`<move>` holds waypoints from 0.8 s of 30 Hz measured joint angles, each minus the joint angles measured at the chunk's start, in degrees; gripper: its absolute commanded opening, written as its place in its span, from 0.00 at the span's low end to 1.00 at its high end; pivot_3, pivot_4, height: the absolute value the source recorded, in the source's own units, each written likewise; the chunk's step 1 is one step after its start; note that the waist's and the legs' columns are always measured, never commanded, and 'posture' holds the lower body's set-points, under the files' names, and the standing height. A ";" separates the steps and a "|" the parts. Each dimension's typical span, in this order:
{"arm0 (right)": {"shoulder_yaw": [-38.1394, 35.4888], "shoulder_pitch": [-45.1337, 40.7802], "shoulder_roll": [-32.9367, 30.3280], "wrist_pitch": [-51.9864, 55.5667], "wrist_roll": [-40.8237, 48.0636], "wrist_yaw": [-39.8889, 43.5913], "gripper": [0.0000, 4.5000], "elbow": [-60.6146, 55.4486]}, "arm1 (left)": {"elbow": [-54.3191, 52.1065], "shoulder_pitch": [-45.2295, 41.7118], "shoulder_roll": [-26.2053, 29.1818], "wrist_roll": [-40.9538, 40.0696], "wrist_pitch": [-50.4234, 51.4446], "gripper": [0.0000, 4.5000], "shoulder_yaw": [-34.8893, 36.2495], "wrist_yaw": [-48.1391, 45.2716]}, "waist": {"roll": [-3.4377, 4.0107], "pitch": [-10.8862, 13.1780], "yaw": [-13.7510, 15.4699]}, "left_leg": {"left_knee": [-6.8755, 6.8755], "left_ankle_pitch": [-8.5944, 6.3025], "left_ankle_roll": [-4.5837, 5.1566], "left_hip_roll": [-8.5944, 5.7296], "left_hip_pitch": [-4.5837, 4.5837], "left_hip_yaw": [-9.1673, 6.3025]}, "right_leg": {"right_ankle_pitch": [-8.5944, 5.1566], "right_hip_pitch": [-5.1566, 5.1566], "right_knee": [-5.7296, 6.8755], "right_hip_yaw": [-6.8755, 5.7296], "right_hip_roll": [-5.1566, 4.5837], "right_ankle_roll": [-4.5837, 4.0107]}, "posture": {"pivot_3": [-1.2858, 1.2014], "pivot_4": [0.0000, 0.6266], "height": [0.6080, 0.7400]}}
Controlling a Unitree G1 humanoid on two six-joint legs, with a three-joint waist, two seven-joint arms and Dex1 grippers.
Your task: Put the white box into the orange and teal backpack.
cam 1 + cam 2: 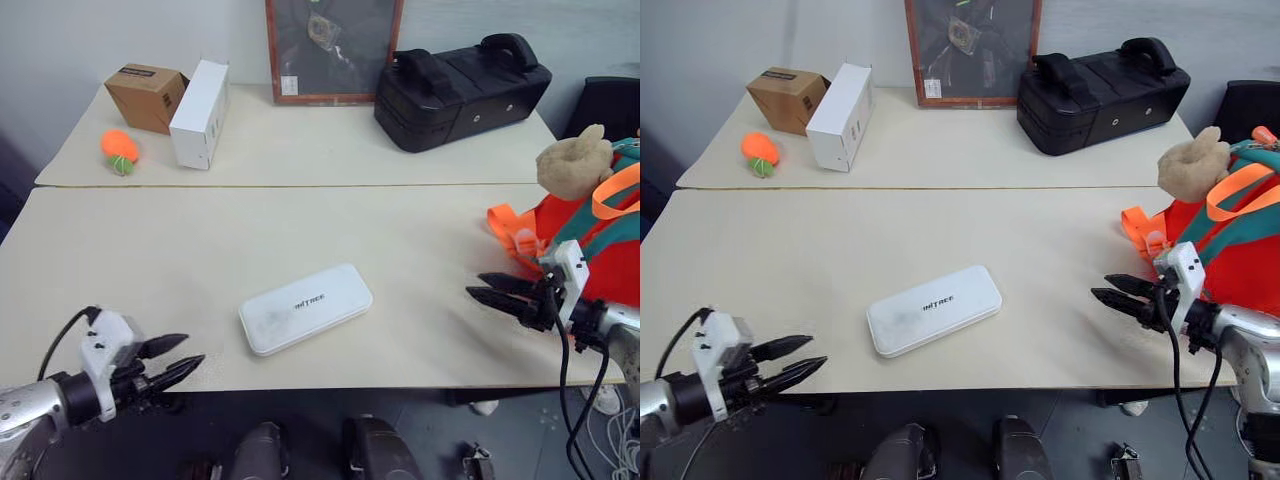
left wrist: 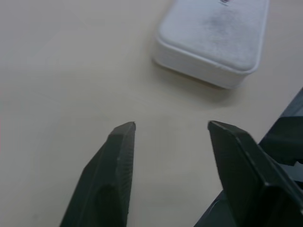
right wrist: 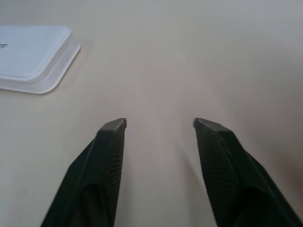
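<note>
On the cream desk (image 1: 200, 250), the small orange backpack with teal trim (image 1: 600, 240) is seen just behind the right gripper (image 1: 490, 288). The flat white rounded case (image 1: 305, 308) lies between both grippers, its long axis pointing roughly from one toward the other, nearer the left gripper (image 1: 175, 360). Both grippers are parted and empty.

Light: even, soft indoor; we see no hard glare on the table (image 1: 200, 250).
Shadows: faint, thin one under the white box (image 1: 305, 308); dark zone below table front edge.
Head views: sharp, lettering on box readable; slight bowing at edges.
Wrist views: soft; fingers (image 2: 106, 175) close-up blurred, box edge hazy.
Colour: wrist pics duller, greyer.
</note>
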 measured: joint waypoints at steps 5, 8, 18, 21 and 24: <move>5.86 -2.95 2.74 -4.81 -4.22 0.28 0.00 1.61 | 0.00 -0.85 -1.21 2.01 -1.42 0.01 -6.21 1.24 | 0.00 0.00 -0.05 | 0.01 0.00 0.00 0.00 -0.01 0.00 | 0.00 -0.01 0.00 -0.01 0.01 0.00 | 0.52 0.24 1.00; 9.34 -5.05 4.36 -5.69 -5.56 0.65 0.00 1.68 | 0.41 -4.41 -0.99 3.04 -1.61 0.01 -9.42 2.12 | 0.01 -0.01 0.22 | 0.06 0.02 0.03 -0.01 -0.01 -0.01 | 0.00 0.01 0.04 -0.01 0.00 0.00 | 0.52 0.24 1.00; 17.17 -11.24 9.96 -6.07 -8.86 0.29 0.00 1.51 | 7.29 -15.95 -0.63 7.47 -2.66 0.01 -18.26 3.36 | 0.02 -0.01 -0.02 | 0.02 0.01 -0.02 0.00 -0.01 -0.01 | 0.01 -0.04 0.10 -0.05 0.02 0.02 | 0.52 0.24 1.00; 18.69 -11.92 12.20 -5.83 -9.46 -0.58 0.00 1.48 | 10.35 -17.92 -0.70 8.79 -3.98 0.01 -19.83 3.24 | 0.02 -0.01 0.08 | 0.05 0.01 -0.02 -0.01 -0.02 -0.01 | 0.01 -0.04 0.12 -0.07 0.02 0.02 | 0.52 0.24 1.00; 20.16 -11.85 14.00 -5.28 -9.53 -1.61 0.00 0.32 | 14.34 -22.02 -1.83 9.44 -5.61 0.01 -22.22 2.55 | 0.01 -0.01 0.36 | 0.12 0.02 0.01 -0.03 -0.02 -0.03 | 0.02 -0.02 0.19 -0.09 -0.01 0.04 | 0.52 0.24 1.00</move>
